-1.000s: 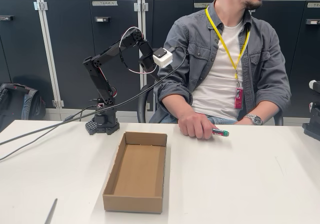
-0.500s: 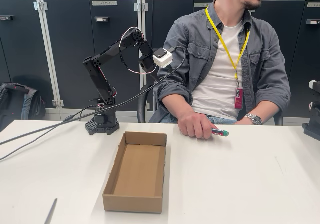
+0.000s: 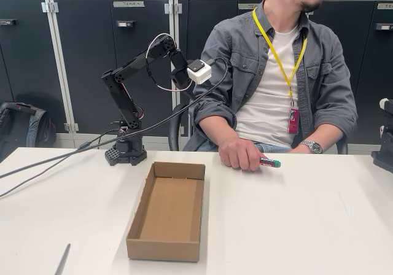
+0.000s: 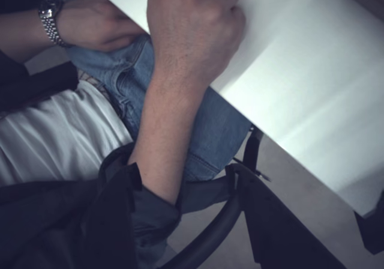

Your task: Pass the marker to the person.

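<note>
While the person [image 3: 279, 72] sat behind the white bench [image 3: 295, 226] in the fixed view, the marker [image 3: 270, 162] lay clasped in a fist [image 3: 241, 153] resting on the bench's far edge, its green cap poking out to the right of the knuckles. The same fist [image 4: 195, 26] appeared from above in the wrist view, closed on the bench top [image 4: 300, 89], with the forearm running down to a rolled grey sleeve; the marker could not be made out there. A wristwatch [image 4: 50, 18] sat on the other wrist, held over the jeans. Black arm [image 3: 126, 97]: raised above its base at the bench's back edge, wrist with white camera block [image 3: 199, 70] beside the person's elbow, well apart from the marker. Tool: hidden behind the camera block, opening could not be told. Open cardboard box [image 3: 169, 210]: on the bench in front of the arm's base. Thin grey stick [image 3: 62, 259]: near the front left corner
</note>
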`<action>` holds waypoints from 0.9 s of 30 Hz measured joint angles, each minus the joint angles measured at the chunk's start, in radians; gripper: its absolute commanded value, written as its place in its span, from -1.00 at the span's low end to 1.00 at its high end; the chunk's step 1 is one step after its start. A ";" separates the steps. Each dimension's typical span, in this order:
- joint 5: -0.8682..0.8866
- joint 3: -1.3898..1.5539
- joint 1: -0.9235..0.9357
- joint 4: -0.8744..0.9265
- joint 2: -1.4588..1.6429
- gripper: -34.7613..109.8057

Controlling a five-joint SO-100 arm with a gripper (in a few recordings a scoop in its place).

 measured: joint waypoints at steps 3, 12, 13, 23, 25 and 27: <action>0.002 0.005 0.003 0.000 0.006 -0.09; 0.002 0.031 0.028 0.006 0.041 -0.09; 0.002 0.035 0.031 0.006 0.046 -0.09; -0.008 0.117 0.091 0.006 0.110 -0.09; -0.011 0.135 0.103 0.006 0.124 -0.09; -0.011 0.146 0.112 0.006 0.133 -0.08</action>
